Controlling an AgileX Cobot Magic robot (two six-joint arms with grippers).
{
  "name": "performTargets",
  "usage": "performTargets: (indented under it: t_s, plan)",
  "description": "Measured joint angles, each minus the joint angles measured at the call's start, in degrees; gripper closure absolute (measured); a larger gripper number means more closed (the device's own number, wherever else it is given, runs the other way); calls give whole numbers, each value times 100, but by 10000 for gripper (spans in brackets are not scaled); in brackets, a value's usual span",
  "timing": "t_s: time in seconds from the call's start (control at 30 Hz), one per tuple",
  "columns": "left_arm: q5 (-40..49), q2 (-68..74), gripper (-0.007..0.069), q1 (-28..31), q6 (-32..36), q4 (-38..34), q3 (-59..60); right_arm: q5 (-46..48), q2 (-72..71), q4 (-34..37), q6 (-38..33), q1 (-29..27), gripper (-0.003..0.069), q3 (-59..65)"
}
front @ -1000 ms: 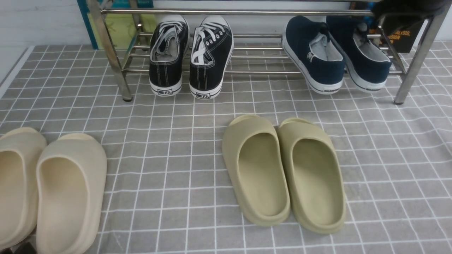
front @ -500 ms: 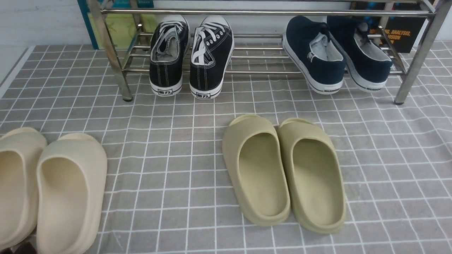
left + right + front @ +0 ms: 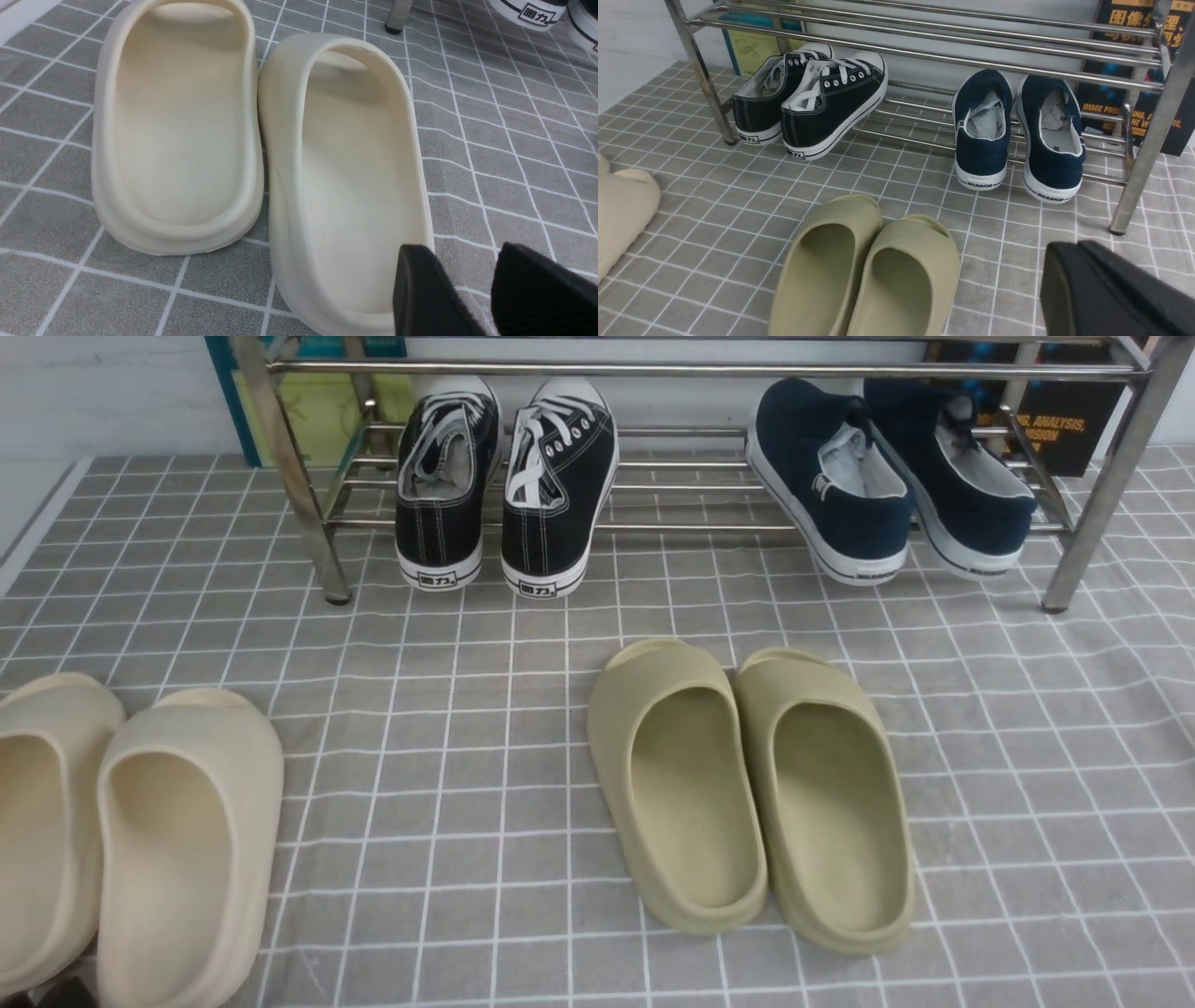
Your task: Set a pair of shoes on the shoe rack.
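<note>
Dark navy canvas slip-on shoes, white soles, sit on the steel tube shoe rack, lower tier, right end; heels read WARRIOR. Black lace-up sneakers sit to their left, heels marked 回力. Olive foam slippers and cream foam slippers lie on the grey checked cloth in front. Left gripper is spread, empty, over a cream slipper. Right gripper: can't tell. The dark arm over the rack's right end a second ago is gone.

Shiny steel rack, navy canvas shoes
</note>
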Motion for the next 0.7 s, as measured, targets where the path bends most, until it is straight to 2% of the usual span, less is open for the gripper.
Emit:
performTargets:
  t_s: [0.17,0.4,0.57,0.7]
  plan:
    - [0,0,386,0,0,0,0,284,-55,0,0,0,658,47]
    - [0,0,386,0,0,0,0,140,-55,-303,0,0,658,407]
    - [0,0,386,0,0,0,0,-1012,-268,-463,0,0,657,1267]
    - [0,0,386,0,0,0,0,-2267,-799,-1012,0,-83,657,2384]
